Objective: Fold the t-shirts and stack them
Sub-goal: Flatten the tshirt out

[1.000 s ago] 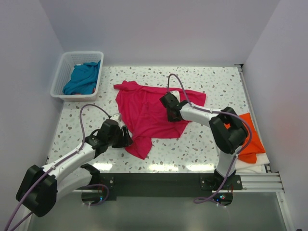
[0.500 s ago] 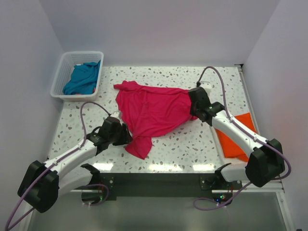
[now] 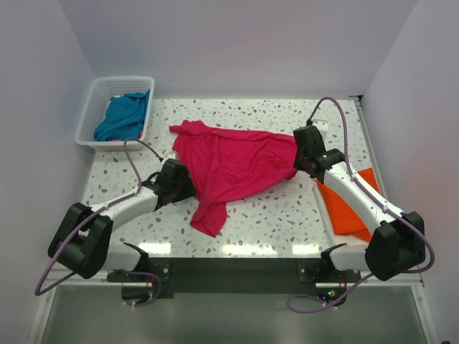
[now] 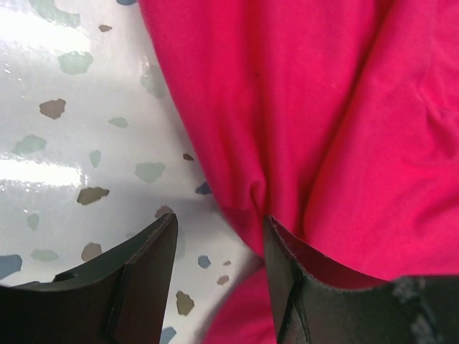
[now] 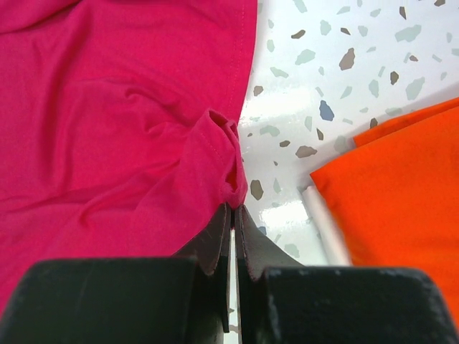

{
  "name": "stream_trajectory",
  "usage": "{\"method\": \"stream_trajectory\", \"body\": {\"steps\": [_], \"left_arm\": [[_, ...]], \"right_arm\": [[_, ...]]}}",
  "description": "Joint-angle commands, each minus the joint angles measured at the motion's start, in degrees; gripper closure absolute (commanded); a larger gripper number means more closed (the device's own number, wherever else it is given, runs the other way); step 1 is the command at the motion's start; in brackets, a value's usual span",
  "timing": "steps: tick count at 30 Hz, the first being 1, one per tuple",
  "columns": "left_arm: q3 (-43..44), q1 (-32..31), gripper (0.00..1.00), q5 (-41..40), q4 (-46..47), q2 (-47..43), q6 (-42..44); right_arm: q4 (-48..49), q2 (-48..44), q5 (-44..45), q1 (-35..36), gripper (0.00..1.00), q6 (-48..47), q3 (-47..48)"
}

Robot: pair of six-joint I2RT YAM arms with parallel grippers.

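Observation:
The crimson-pink t-shirt [image 3: 229, 161] lies spread and rumpled across the middle of the table. My right gripper [image 3: 297, 159] is shut on the shirt's right edge [image 5: 228, 183], the cloth pinched between the fingertips [image 5: 220, 222]. My left gripper [image 3: 188, 188] is open at the shirt's left edge [image 4: 244, 208], one finger [image 4: 136, 279] over bare table and the other [image 4: 301, 279] over the cloth. The folded bright orange t-shirt [image 3: 351, 204] lies at the right edge, also in the right wrist view [image 5: 401, 193]. The teal-blue t-shirt [image 3: 123, 116] lies crumpled in the basket.
The white lattice plastic basket [image 3: 92, 109] stands at the back left corner. A white sheet [image 3: 373, 247] lies under the orange shirt near the front right. White walls close in the table at the left, back and right.
My right gripper has pulled the shirt's right edge further right, stretching the cloth out. My left gripper has moved toward the back of the table along the shirt's left edge.

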Motion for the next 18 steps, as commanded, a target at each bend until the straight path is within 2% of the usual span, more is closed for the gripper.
{"method": "stream_trajectory", "body": {"steps": [1,5,8,9,10,12,13,16,18], "left_arm": [[1.01,1.73,0.44,-1.00,6.63,2.47,-2.73],[2.32,2.88,0.45,-1.17,8.39,7.13,-3.09],[4.08,3.49,0.52,-1.52,8.13,9.77,-2.91],[4.43,3.93,0.55,-1.61,8.04,10.12,-2.91],[5.39,4.28,0.63,-1.87,7.69,10.39,-2.82],[6.88,5.42,0.74,-2.22,6.29,10.39,-2.74],[7.33,5.78,0.83,-2.40,5.94,10.22,-2.30],[9.88,7.10,0.96,-3.80,2.60,8.03,-1.25],[11.72,8.15,1.00,-4.42,-0.39,6.71,-0.54]], "right_arm": [[-0.98,-0.64,-0.12,-0.99,1.00,-1.71,2.85],[-0.89,-1.08,-1.43,-2.05,1.00,-1.45,2.86],[-0.80,-1.52,-2.31,-2.49,1.00,-1.27,3.29],[-0.89,-1.61,-2.57,-2.58,1.00,-1.27,3.47],[-0.89,-1.69,-2.75,-2.75,1.00,-1.36,3.82],[-0.98,-2.13,-3.10,-2.93,1.00,-1.27,3.91],[-0.89,-2.22,-3.37,-2.93,1.00,-1.27,4.00],[-1.07,-2.40,-4.07,-3.37,1.00,-1.19,4.09],[-1.07,-2.83,-4.42,-3.63,1.00,-1.27,3.91]]}}
